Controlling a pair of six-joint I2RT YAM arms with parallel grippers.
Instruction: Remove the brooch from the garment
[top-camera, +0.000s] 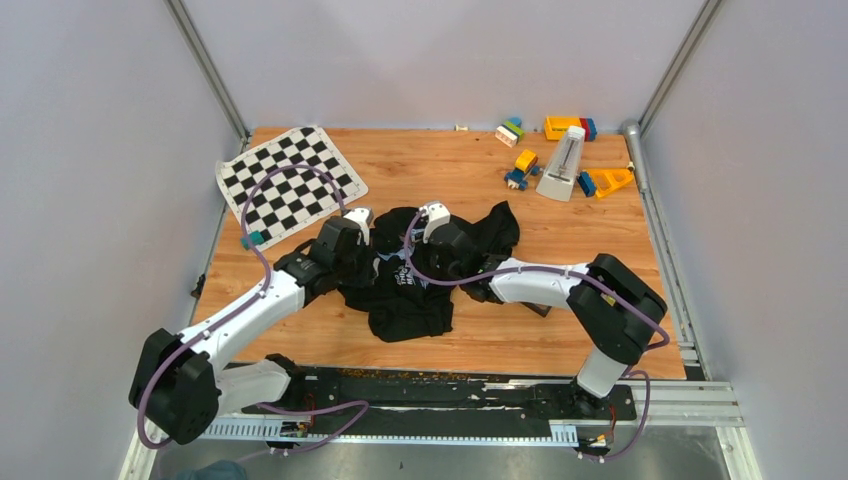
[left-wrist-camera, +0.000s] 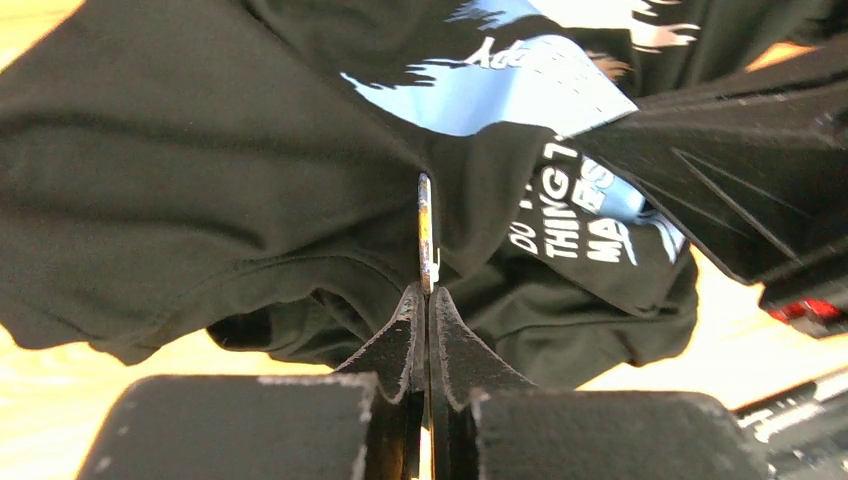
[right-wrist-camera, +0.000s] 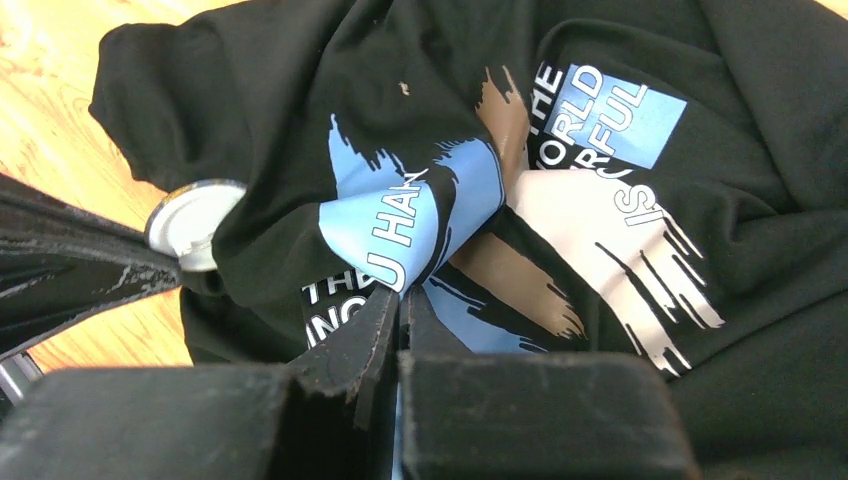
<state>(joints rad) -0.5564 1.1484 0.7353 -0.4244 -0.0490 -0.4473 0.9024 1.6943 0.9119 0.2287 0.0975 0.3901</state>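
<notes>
The garment (top-camera: 420, 300), a black T-shirt with a blue, white and grey print, lies bunched at the table's middle between both arms. My left gripper (left-wrist-camera: 427, 292) is shut on the rim of the brooch (left-wrist-camera: 424, 225), seen edge-on as a thin metal sliver against the cloth (left-wrist-camera: 200, 180). In the right wrist view the brooch (right-wrist-camera: 188, 222) is a small round white disc at the shirt's left edge, pinched by the left fingers (right-wrist-camera: 80, 265). My right gripper (right-wrist-camera: 400, 300) is shut on a fold of the printed cloth (right-wrist-camera: 780, 150), close beside the left gripper (top-camera: 385, 262).
A black-and-white chequered mat (top-camera: 290, 182) lies at the back left. Coloured toy bricks (top-camera: 520, 130), a white metronome-shaped object (top-camera: 563, 165) and orange-blue toys (top-camera: 605, 182) stand at the back right. A small teal item (top-camera: 251, 240) sits near the table's left edge.
</notes>
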